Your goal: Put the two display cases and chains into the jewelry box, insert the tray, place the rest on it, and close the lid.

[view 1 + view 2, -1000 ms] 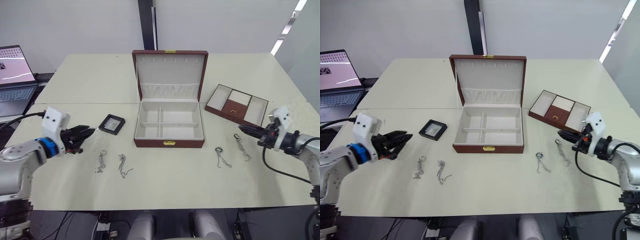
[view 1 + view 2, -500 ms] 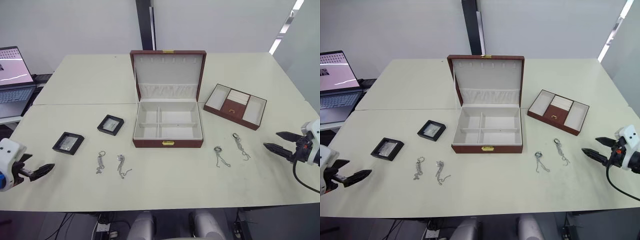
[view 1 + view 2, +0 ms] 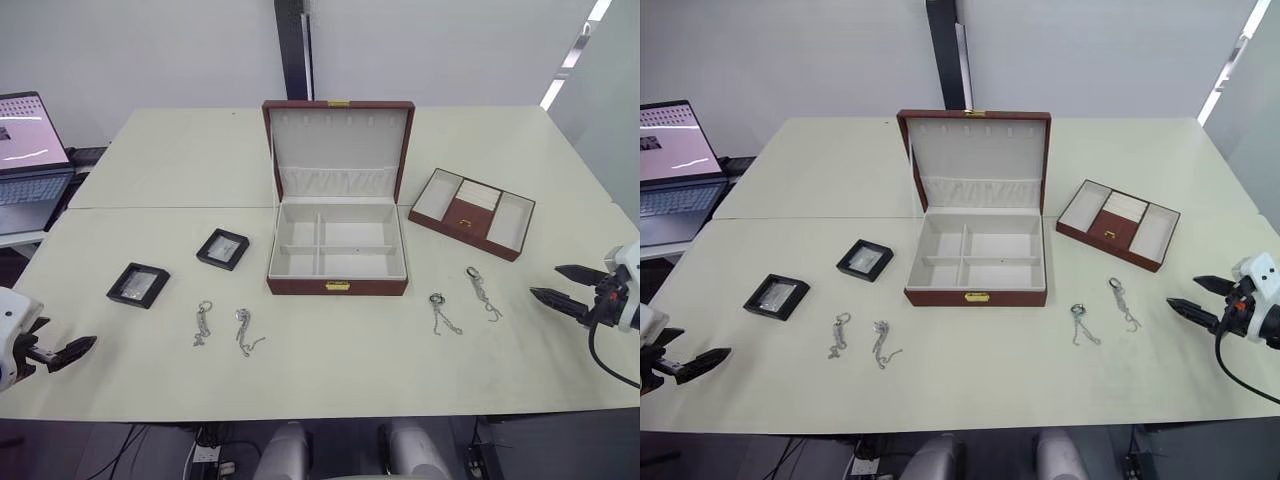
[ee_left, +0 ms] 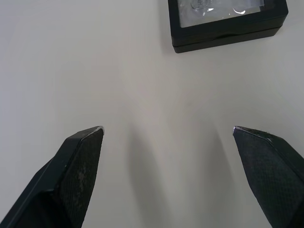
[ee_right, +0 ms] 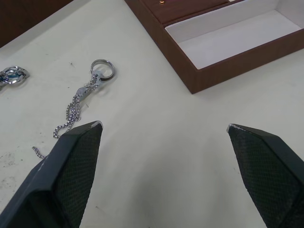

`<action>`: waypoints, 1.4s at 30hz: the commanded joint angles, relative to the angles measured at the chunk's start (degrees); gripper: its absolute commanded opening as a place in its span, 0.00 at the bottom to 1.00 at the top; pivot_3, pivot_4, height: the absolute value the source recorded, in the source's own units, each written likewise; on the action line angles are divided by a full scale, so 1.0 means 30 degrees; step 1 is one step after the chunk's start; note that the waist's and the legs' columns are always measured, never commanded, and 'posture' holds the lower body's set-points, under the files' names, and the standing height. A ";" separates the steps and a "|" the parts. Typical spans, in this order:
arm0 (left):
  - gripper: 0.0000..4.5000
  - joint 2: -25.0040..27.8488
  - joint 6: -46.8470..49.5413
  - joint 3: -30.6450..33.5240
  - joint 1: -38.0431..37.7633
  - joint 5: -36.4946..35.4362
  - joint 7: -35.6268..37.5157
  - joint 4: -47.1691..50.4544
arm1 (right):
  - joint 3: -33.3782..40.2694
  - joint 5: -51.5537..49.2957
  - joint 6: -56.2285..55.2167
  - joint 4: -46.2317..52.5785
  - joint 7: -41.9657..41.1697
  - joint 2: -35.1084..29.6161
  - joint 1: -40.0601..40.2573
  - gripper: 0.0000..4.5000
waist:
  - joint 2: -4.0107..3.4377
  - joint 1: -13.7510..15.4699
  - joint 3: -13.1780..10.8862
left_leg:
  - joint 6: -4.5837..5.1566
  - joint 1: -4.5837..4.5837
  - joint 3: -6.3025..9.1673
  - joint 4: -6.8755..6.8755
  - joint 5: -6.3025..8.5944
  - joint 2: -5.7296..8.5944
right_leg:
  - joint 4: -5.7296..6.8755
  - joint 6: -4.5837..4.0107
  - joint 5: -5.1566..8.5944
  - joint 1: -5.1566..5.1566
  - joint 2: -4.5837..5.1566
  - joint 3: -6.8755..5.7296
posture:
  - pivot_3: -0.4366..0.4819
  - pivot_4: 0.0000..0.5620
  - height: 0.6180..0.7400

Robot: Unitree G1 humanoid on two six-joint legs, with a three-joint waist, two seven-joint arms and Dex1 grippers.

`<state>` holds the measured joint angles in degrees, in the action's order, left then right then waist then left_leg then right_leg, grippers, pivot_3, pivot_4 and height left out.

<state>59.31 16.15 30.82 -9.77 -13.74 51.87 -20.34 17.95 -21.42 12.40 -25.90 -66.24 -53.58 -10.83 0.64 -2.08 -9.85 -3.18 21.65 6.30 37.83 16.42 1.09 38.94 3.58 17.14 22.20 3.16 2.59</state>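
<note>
So nothing is sitting in the box yet. Left to right: the left gripper [image 3: 62,352] is hovering open and empty; two flat black-framed display cases [image 3: 138,284] [image 3: 223,249] and four thin silver chains [image 3: 202,323] [image 3: 244,330] [image 3: 441,312] [image 3: 481,290] are lying around the open reddish-brown, cream-lined jewelry box [image 3: 338,248]; the shallow compartmented brown tray [image 3: 472,212] is waiting beyond; the right gripper [image 3: 564,284] is hanging open, empty.

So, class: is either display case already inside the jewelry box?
No: both display cases lie on the table left of the jewelry box, whose compartments are empty.
</note>
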 commanded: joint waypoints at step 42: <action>0.86 0.2671 -1.5427 -1.5229 1.5161 1.1537 0.5077 -1.0634 | -0.3531 -0.3383 0.1408 1.5966 -0.0157 0.3166 0.2570 1.00 | -0.0011 0.0029 -0.0026 | 0.0002 0.0013 0.0037 0.0035 -0.0002 0.0020 | 0.0035 0.0010 0.0001 -0.0003 -0.0022 -0.0029 | 0.48 0.27 1.00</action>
<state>67.83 -29.30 -14.19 35.62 19.89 67.04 -51.34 6.97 -30.48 17.27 20.97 -66.36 -43.88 -2.76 0.60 -1.99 -9.93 -3.17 21.69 6.41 37.93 16.41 1.15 39.05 3.61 17.14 22.19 3.09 2.51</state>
